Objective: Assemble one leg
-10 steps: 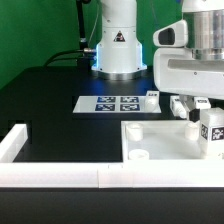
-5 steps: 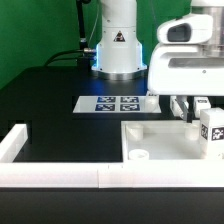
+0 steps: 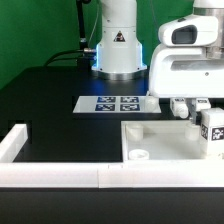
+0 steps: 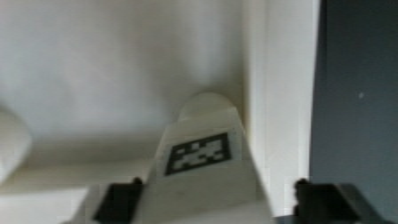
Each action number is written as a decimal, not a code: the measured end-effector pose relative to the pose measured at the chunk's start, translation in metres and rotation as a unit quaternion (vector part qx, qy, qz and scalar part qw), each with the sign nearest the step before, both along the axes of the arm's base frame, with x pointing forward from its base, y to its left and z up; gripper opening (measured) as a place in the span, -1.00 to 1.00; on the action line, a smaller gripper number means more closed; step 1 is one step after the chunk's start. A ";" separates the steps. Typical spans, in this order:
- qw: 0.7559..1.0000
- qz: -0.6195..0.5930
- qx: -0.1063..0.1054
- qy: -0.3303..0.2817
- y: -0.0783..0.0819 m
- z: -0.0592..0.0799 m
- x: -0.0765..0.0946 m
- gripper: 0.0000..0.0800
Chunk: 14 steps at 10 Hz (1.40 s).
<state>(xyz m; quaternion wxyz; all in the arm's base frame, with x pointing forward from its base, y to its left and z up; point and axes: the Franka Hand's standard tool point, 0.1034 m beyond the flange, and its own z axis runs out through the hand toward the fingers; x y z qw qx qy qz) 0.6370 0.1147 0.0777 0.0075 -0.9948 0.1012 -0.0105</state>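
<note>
A low white wall runs along the near edge of the black table, with a short white arm turning back at the exterior view's left. Just behind the wall, toward the exterior view's right, lies a flat white tabletop panel with a raised round socket near its near corner and another farther back. The gripper hangs over the panel's right side; a white leg bearing black-and-white tags stands upright under it. In the wrist view the leg lies between the two dark fingertips, which sit apart at either side of it; whether they press on it cannot be told. Beyond the panel, the marker board lies flat on the table. The table's left half is open dark surface. Farthest back stands the arm's white base.
</note>
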 end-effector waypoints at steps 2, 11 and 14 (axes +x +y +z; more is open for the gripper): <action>0.996 -0.094 0.003 -0.001 0.001 0.000 0.000 -0.29; 0.850 -0.527 0.027 -0.003 0.004 -0.001 0.003 -0.27; 0.959 -0.283 0.006 -0.005 0.010 -0.002 0.001 0.51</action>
